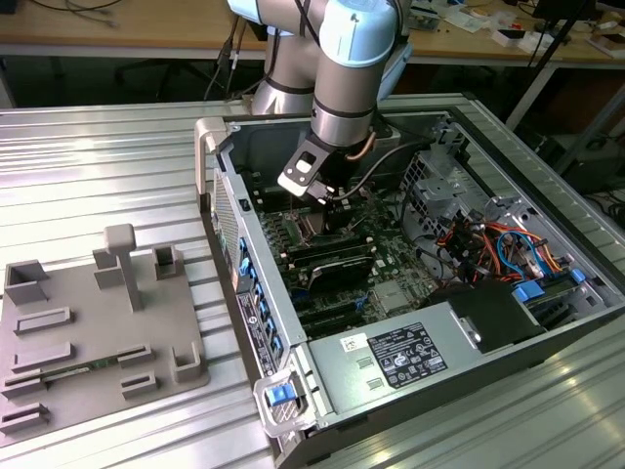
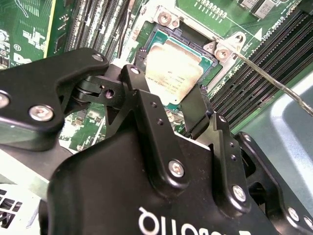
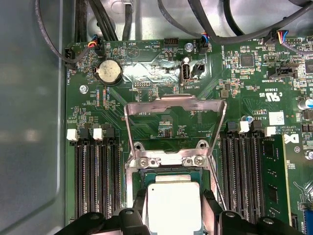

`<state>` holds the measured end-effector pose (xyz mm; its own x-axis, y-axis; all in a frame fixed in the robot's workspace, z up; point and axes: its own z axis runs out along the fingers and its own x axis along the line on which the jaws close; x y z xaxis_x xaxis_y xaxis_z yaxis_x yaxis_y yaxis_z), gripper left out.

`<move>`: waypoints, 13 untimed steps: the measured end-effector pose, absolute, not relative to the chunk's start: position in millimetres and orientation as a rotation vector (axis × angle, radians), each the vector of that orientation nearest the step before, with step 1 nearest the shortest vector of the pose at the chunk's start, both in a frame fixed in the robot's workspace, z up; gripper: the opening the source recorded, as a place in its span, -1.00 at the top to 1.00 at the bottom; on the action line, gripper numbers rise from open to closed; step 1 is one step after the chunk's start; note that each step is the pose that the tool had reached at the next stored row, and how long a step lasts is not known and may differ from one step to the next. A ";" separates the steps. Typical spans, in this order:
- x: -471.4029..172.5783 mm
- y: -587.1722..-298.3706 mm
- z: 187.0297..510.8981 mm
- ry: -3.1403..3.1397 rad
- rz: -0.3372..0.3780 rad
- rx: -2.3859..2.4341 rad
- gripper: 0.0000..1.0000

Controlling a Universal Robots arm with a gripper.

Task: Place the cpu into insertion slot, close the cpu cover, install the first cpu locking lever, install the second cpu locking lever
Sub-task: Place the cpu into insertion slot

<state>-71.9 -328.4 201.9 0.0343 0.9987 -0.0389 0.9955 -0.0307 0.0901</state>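
Note:
The cpu (image 3: 173, 208), a flat square silver chip, sits between my gripper's (image 3: 174, 218) black fingertips (image 3: 138, 211), which press on two opposite edges. It lies over the insertion slot (image 3: 166, 173), whose dark frame shows just beyond it on the green board. In the second wrist view the cpu (image 2: 172, 68) rests within the insertion slot's (image 2: 165, 35) rim, between the fingers (image 2: 195, 110). The cpu cover (image 3: 176, 101), a thin silver frame, stands swung open past its hinge. A thin wire locking lever (image 2: 274, 81) stands free beside the socket. In the exterior view my gripper (image 1: 327, 203) reaches down into the open computer case.
Long black memory slots (image 3: 95, 186) flank the socket on both sides. A coin battery (image 3: 108, 72) and cables lie beyond the cover. The labelled power-supply box (image 1: 405, 354) fills the case's near end. A grey fixture plate (image 1: 98, 332) lies on the exterior view's left.

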 end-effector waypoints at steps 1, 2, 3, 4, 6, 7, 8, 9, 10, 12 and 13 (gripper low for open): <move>-71.9 -328.4 201.9 2.121 0.053 2.191 -0.09; -71.9 -328.4 201.9 2.121 0.053 2.191 -0.11; -71.9 -328.4 201.8 2.121 0.053 2.191 -0.11; -71.9 -328.4 201.8 2.121 0.053 2.191 -0.24; -71.9 -328.4 201.8 2.121 0.053 2.191 -0.24; -71.9 -328.4 201.8 2.121 0.053 2.191 -0.24; -71.9 -328.4 201.8 2.121 0.053 2.191 -0.24; -71.9 -328.4 201.8 2.121 0.053 2.191 -0.24; -71.8 -328.2 201.7 2.120 0.053 2.191 -0.24; -71.9 -328.0 201.6 2.112 0.053 2.199 -0.24; -71.9 -327.8 201.5 2.105 0.052 2.206 -0.24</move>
<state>-71.9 -327.8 201.5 0.0488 0.9981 -0.0387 0.9949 -0.0452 0.0902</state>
